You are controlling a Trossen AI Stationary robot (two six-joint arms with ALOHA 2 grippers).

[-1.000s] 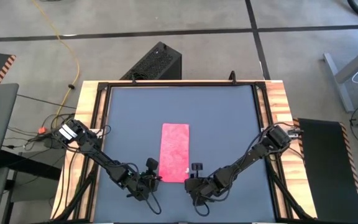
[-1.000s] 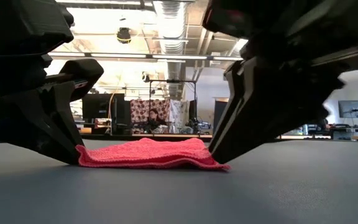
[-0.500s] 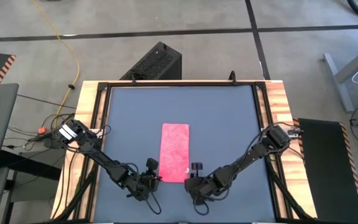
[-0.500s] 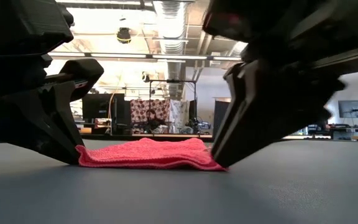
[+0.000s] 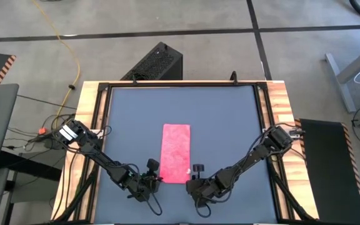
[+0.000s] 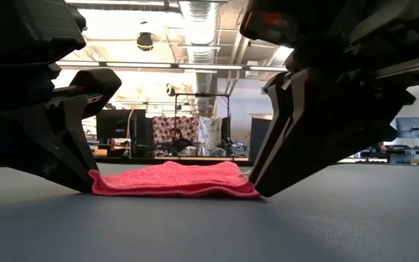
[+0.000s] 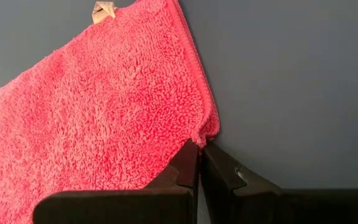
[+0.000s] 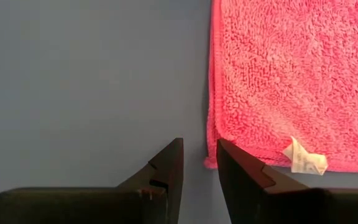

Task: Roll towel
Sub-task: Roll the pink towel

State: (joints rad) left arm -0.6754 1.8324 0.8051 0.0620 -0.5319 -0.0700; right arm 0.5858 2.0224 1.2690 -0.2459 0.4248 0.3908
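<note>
Barely anything has moved since the earlier frame: the right end effector [image 8: 199, 163] just nudged a hair closer to its towel [image 5: 176, 152] corner, the left one [image 7: 199, 163] sat put.

That pink towel lies flat as a long strip mid-desk [image 5: 230, 119], near edge between the two arms. Left fingers are shut, tips right at the near corner, looks like they're pinching the hem but I can't swear to it. Right fingers stand partly apart, straddling the other near corner beside a little white tag [image 8: 306, 158], gripping nothing yet.

For a tidy roll I'd say close the right one on the hem first, then lift both corners evenly and curl away from the near edge, keeping the ends level so the roll doesn't cone.
</note>
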